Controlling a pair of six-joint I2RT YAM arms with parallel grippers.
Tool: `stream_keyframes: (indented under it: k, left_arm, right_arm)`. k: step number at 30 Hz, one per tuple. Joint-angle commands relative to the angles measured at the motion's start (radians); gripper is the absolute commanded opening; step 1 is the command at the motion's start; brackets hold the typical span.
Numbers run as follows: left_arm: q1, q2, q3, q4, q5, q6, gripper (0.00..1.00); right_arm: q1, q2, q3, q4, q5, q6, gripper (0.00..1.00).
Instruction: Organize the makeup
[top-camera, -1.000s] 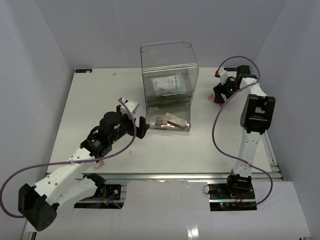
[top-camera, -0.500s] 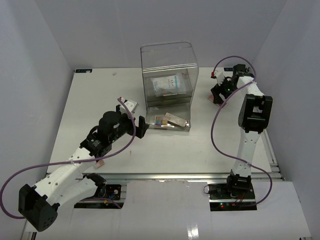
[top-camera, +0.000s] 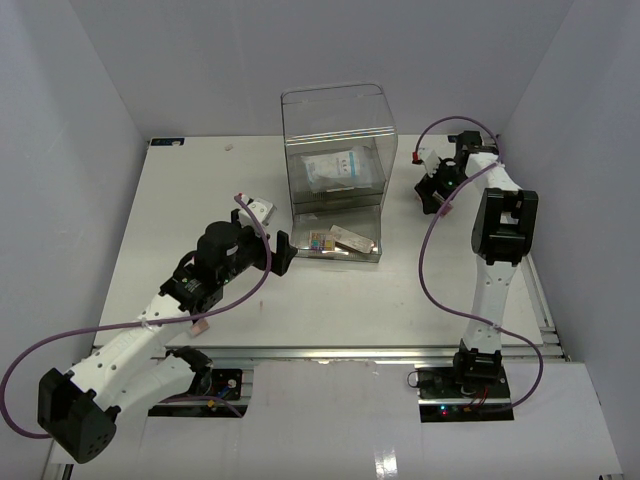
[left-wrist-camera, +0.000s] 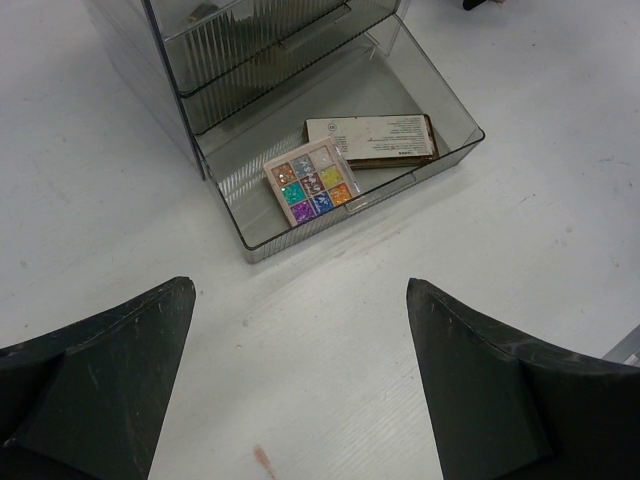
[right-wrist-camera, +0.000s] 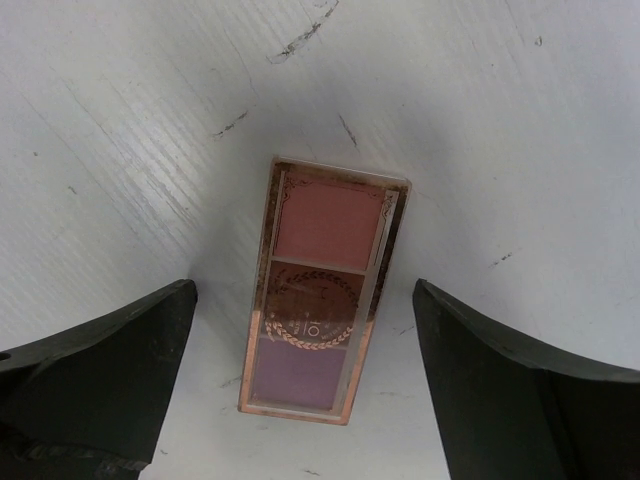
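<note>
A pink three-pan palette (right-wrist-camera: 330, 220) lies flat on the table, straight below my open right gripper (right-wrist-camera: 303, 290), with a finger on either side and neither touching it. In the top view that gripper (top-camera: 432, 192) sits right of the clear drawer box (top-camera: 338, 110) and partly hides the palette. The box's bottom drawer (left-wrist-camera: 455, 140) is pulled out. It holds a multicolour palette (left-wrist-camera: 312, 186) and a flat brown-edged one with a white label (left-wrist-camera: 370, 139). A pale sachet packet (top-camera: 335, 170) lies higher in the box. My left gripper (left-wrist-camera: 300, 290) hangs open and empty in front of the drawer.
A small white camera mount sits left of the box, on my left wrist. Grey walls close in the left, right and back. The right arm's purple cable (top-camera: 430, 250) loops over the table's right side.
My right gripper has shifted a little to the left over the pink palette and its jaws have widened slightly. The left arm has stayed still.
</note>
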Motion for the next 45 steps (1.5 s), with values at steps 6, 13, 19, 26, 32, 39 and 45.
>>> stream_keyframes:
  k: [6,13,19,26,32,39,45]
  left_arm:
    - [0.014,-0.007,-0.006,0.021,0.016,0.006,0.98]
    - [0.021,-0.007,-0.006,0.021,0.018,0.008,0.98]
    - [0.024,-0.014,-0.007,0.021,0.018,0.009,0.98]
    - [0.031,-0.021,-0.005,0.024,0.04,0.005,0.98]
    - [0.033,-0.033,-0.008,0.024,0.021,0.005,0.98]
    - [0.034,-0.053,-0.014,0.031,-0.019,0.012,0.98]
    - [0.047,-0.055,-0.016,0.031,-0.022,0.012,0.98]
  right_arm:
    - [0.01,-0.02,-0.002,-0.037,0.053,-0.007,0.58]
    - [0.014,-0.093,-0.069,-0.054,0.04,0.058,0.19]
    - [0.039,-0.405,-0.331,-0.029,-0.035,0.066,0.17]
    - [0.33,-0.813,-0.621,-0.069,-0.034,-0.013,0.17]
    - [0.575,-0.882,-0.662,0.0,0.029,0.034,0.17]
    - [0.677,-0.677,-0.493,0.026,0.139,0.088,0.16]
    - [0.718,-0.488,-0.361,0.091,0.278,0.136,0.18]
